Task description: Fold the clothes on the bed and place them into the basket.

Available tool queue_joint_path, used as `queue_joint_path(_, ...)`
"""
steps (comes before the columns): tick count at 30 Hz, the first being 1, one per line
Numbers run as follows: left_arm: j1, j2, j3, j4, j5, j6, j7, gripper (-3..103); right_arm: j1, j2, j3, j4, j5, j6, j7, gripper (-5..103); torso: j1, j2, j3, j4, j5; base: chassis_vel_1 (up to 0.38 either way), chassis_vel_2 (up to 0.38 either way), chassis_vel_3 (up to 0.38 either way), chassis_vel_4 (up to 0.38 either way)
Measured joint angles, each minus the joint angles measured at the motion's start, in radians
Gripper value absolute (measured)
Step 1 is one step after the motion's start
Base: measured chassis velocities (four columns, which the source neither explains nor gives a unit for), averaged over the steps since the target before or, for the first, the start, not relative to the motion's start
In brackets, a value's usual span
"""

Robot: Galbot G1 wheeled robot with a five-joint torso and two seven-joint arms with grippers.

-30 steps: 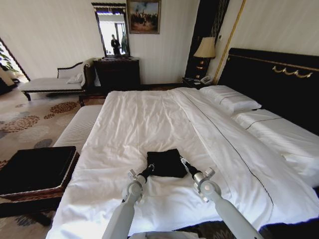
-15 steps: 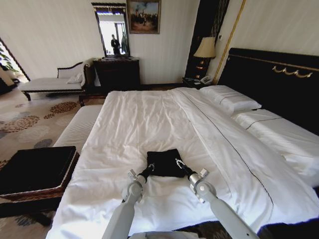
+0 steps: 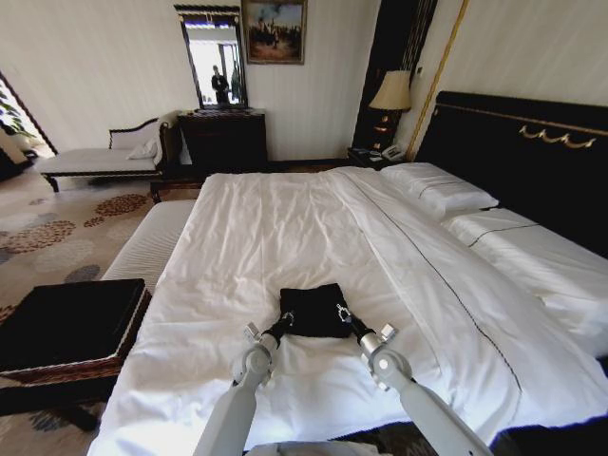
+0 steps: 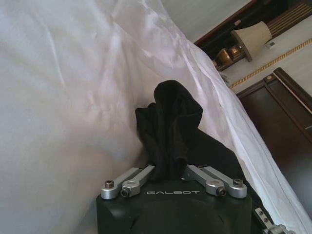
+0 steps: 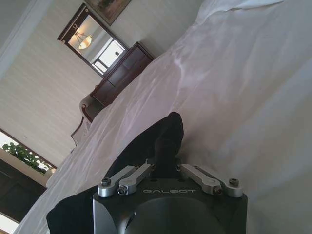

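Left gripper (image 4: 168, 168) jaws pinch a bunched ridge of the black soft-fabric T-shirt (image 3: 313, 311); right gripper (image 5: 165, 163) jaws pinch the opposite near corner, probably so the folded bundle lifts evenly. The shirt lies folded small on the wide white-duveted bed (image 3: 285, 228), near the robot's side. Brown woven wicker basket with black lining (image 3: 71, 328) stands beside the bed on the robot's left, apparently placed within reach for the drop.

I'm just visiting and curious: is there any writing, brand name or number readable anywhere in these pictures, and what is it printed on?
"GALBOT": on the black body of the left gripper, left wrist view.
"GALBOT": on the black body of the right gripper, right wrist view.
The folded black T-shirt on the bed shows no lettering.
The framed painting on the wall: no readable text.
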Motion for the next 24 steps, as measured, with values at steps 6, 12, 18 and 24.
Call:
queue_joint_path(6, 0.038, 0.027, 0.005, -0.142, 0.007, -0.001, 0.001, 9, -0.029, -0.022, 0.016, 0.096, -0.077, 0.087, -0.051, 9, 0.000, 0.000, 0.000, -0.0001, 0.0000, 0.000, 0.000, 0.000, 0.000)
queue_joint_path(12, 0.091, 0.074, -0.023, -0.335, -0.022, 0.009, -0.014, 9, -0.036, -0.060, 0.047, 0.216, -0.146, 0.120, -0.024, 9, 0.000, 0.000, 0.000, 0.0000, -0.0001, 0.000, 0.000, 0.000, 0.000)
queue_joint_path(18, 0.178, 0.131, -0.076, -0.486, -0.060, 0.028, -0.032, 9, -0.042, -0.077, 0.041, 0.319, -0.183, 0.171, 0.072, 9, 0.000, 0.000, 0.000, 0.0002, -0.0002, 0.000, 0.000, 0.000, 0.000)
queue_joint_path(24, 0.230, 0.164, -0.121, -0.563, -0.085, 0.043, -0.047, 9, -0.058, -0.063, 0.022, 0.357, -0.199, 0.181, 0.078, 9, 0.000, 0.000, 0.000, 0.0001, -0.0002, 0.000, 0.000, 0.000, 0.000)
